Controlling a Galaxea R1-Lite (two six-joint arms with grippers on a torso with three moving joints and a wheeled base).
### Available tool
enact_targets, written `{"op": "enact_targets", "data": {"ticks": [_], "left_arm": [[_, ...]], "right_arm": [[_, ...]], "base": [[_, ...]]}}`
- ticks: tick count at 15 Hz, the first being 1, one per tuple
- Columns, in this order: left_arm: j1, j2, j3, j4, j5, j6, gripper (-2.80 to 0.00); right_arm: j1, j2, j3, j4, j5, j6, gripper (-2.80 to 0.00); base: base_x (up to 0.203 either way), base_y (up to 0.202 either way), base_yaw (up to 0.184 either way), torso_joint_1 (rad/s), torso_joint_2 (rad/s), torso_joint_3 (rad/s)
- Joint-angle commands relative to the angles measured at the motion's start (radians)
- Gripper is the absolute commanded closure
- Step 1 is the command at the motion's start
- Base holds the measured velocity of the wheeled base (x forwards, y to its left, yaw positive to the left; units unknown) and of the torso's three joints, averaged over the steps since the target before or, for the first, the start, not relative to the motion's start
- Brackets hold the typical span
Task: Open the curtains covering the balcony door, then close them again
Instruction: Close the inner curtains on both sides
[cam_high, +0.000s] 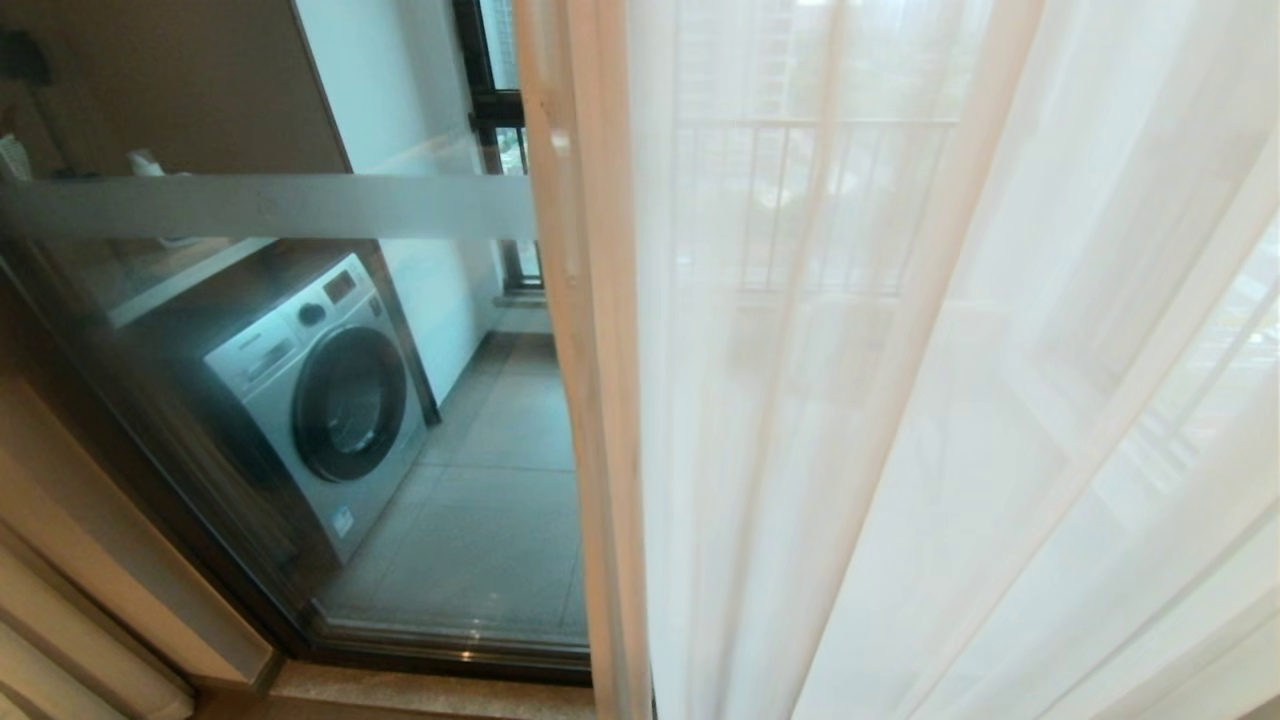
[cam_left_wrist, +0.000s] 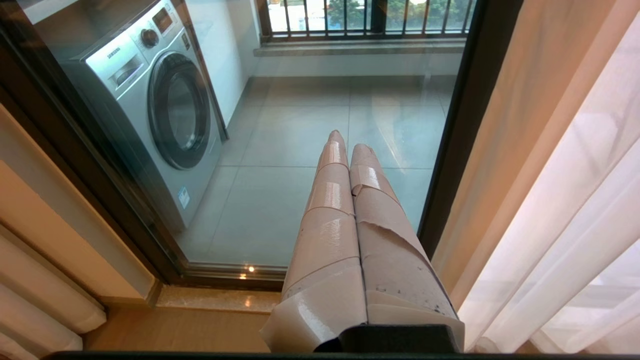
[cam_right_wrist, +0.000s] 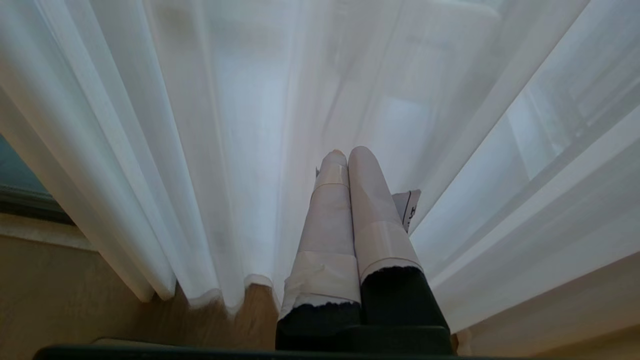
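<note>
The curtains (cam_high: 900, 400) hung in long sheer white folds over the right side of the scene, their cream-beige hemmed edge (cam_high: 585, 360) falling near the middle. Left of that edge the balcony door (cam_high: 300, 400) stood uncovered: a glass pane in a dark frame, crossed by a frosted horizontal band (cam_high: 270, 205). Through the glass a silver front-loading washing machine (cam_high: 320, 395) stood on the left of the grey tiled balcony floor (cam_high: 490, 500), with a black-barred railing window (cam_left_wrist: 370, 17) at the far end. Through the sheer fabric, the pale outline of the railing (cam_high: 810, 200) showed faintly.

Neither arm appeared in the head view. In the left wrist view, the left gripper (cam_left_wrist: 346, 145) pointed toward the bare glass, its tape-wrapped fingers (cam_left_wrist: 325, 200) pressed together with nothing between them; the curtain edge and the door's vertical frame bar (cam_left_wrist: 460, 120) lay to its right. A stone sill (cam_left_wrist: 215, 299) ran along the foot of the door, and a cream-coloured curtain hung in folds at the near left.

In the right wrist view, the right gripper (cam_right_wrist: 347, 152) faced the curtain folds directly, its taped fingers (cam_right_wrist: 372, 200) closed against each other and holding nothing. Whether the tips touched the fabric could not be told. The curtain hem (cam_right_wrist: 220, 295) hung just above the wooden floor (cam_right_wrist: 75, 295).
</note>
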Motion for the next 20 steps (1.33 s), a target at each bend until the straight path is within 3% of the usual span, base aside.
{"op": "enact_targets", "data": {"ticks": [1, 20], "left_arm": [[0.001, 0.001, 0.000, 0.000, 0.000, 0.001, 0.00], [0.001, 0.001, 0.000, 0.000, 0.001, 0.002, 0.00]], "right_arm": [[0.009, -0.124, -0.001, 0.022, 0.001, 0.009, 0.00], [0.011, -0.134, 0.000, 0.020, 0.000, 0.030, 0.00]], "base": [[0.000, 0.000, 0.000, 0.000, 0.00, 0.000], [0.000, 0.000, 0.000, 0.000, 0.00, 0.000]]}}
